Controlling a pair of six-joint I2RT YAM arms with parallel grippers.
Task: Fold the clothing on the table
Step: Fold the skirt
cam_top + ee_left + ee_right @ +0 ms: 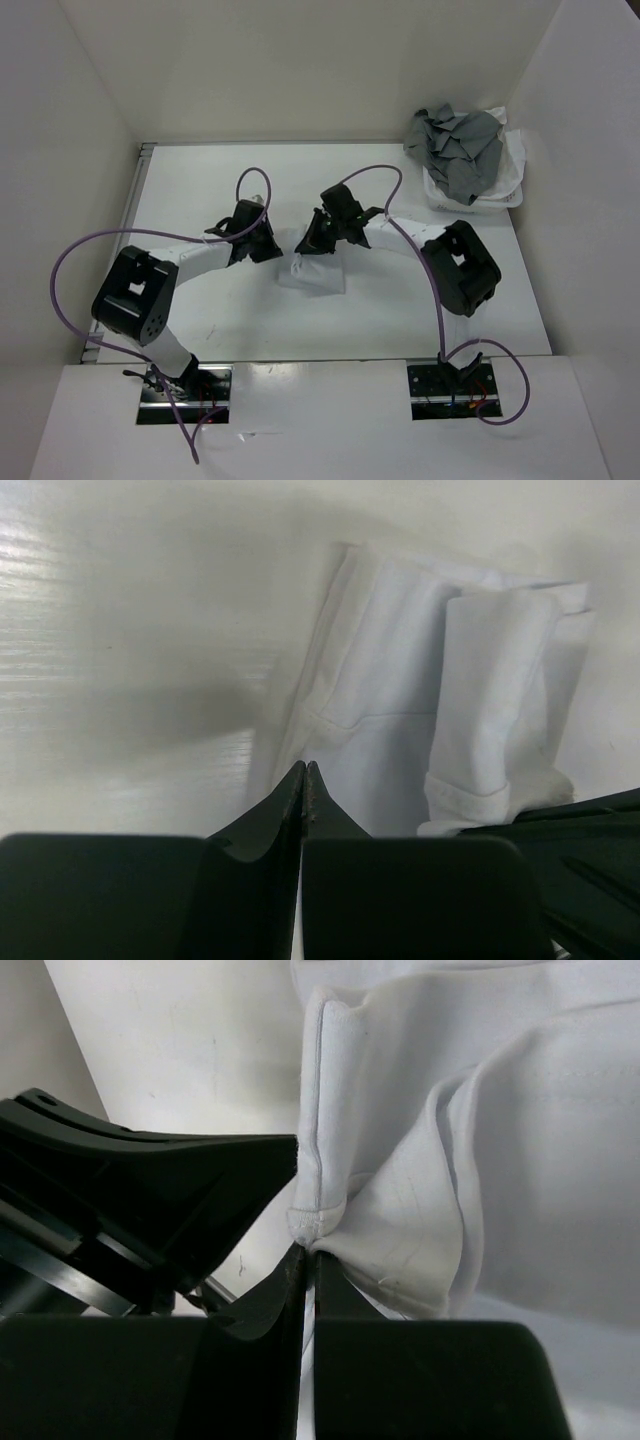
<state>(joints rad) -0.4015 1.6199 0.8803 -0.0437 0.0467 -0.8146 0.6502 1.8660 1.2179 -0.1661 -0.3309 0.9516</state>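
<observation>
Left tool (305,772) is sitting fully closed, its two black fingers pressed together with nothing between them. Its tips are hanging just beside the left edge of the plain white thin fabric garment (400,690). Right tool (305,1258) is closed too, and I am reading it as pinching a stitched hem of that garment: the hem is bunching right at its tips and a fold is rising away from them. I cannot be fully sure the cloth is inside the pinch. The garment is lying as a small, partly folded bundle near the middle of the flat white counter (380,320), between the two tools, with one rolled flap on top.

I am judging it light, limp and thin, and not fragile. It will likely be sagging from any single pinch and sliding easily over the smooth counter. I would be taking hold at hems or corners, one tool on each, so that a single layer comes up rather than the whole stack.

At the far right corner a white plastic basket (515,190) is holding a crumpled grey garment (455,150). It is heaping above the rim and spilling over the left side, well apart from the white one.
</observation>
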